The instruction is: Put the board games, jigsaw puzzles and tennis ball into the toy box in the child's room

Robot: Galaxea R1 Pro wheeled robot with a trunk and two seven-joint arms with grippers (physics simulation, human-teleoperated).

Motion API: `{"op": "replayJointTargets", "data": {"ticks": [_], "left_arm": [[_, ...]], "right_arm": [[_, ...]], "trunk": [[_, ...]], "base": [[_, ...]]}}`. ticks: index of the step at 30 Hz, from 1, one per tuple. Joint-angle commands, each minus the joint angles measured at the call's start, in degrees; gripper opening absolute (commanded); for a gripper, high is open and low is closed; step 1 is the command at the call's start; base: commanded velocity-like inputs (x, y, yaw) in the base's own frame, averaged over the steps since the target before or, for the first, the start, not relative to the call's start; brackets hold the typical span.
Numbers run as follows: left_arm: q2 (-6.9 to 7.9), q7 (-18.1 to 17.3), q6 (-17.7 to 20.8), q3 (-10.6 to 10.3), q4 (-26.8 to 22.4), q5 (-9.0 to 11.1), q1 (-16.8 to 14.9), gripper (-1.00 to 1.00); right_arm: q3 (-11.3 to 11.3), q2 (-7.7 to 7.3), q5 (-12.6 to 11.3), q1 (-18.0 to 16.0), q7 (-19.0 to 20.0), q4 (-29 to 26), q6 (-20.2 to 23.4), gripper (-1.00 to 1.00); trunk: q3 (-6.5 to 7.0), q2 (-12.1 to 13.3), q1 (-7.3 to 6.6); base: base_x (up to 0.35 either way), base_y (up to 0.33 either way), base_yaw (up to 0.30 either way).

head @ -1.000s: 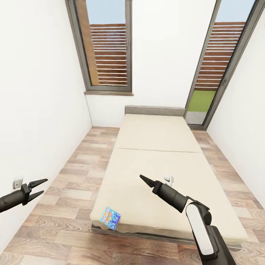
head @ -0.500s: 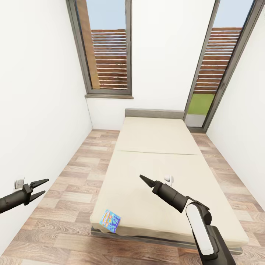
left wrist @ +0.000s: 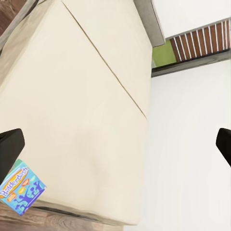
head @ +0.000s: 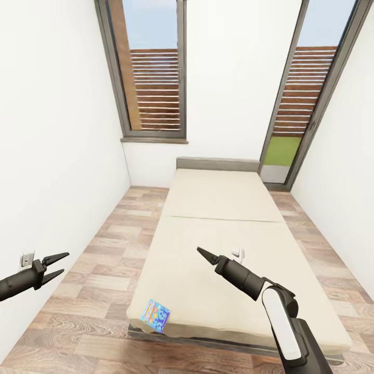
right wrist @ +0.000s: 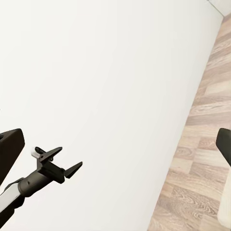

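A small blue-teal board game [head: 157,315] lies flat on the near left corner of the bed [head: 218,208], a beige mattress with a grey headboard. It also shows past my left fingers, as the board game [left wrist: 21,187] at the edge of the bed [left wrist: 96,106]. My left gripper [head: 54,264] hangs open over the floor by the left wall, well left of the game. My right gripper [head: 200,252] hovers open above the middle of the mattress, empty. My left gripper [right wrist: 65,160] appears against the white wall, its fingers spread.
A small white part of my right gripper shows against the mattress, partly hidden. White walls close in on both sides, with a wood-plank floor strip [head: 104,259] left of the bed. Two tall dark-framed windows [head: 153,78] stand at the far end. A small white part of my left gripper shows low on the left.
The whole picture has slid down a little, so the camera has moved. Both grippers keep their pose and stay open. The board game lies where it was on the bed.
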Motion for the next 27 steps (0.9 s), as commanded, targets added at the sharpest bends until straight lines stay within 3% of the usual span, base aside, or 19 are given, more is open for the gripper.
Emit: {"op": "replayJointTargets", "data": {"ticks": [1, 27], "left_arm": [[0.0, -0.1, 0.3, 0.1, 0.0, 0.0, -0.1, 1.0], [0.0, -0.1, 0.3, 0.1, 0.0, 0.0, -0.1, 1.0]], "right_arm": [[-0.1, 0.04, -0.2, -0.1, 0.0, 0.0, 0.4, 1.0], [-0.1, 0.04, -0.2, 0.0, 0.0, 0.1, 0.3, 1.0]], "trunk": [[-0.02, -0.1, 0.04], [2.44, -0.1, 0.04]], "base": [[0.0, 0.0, 0.0], [0.0, 0.0, 0.0]]}}
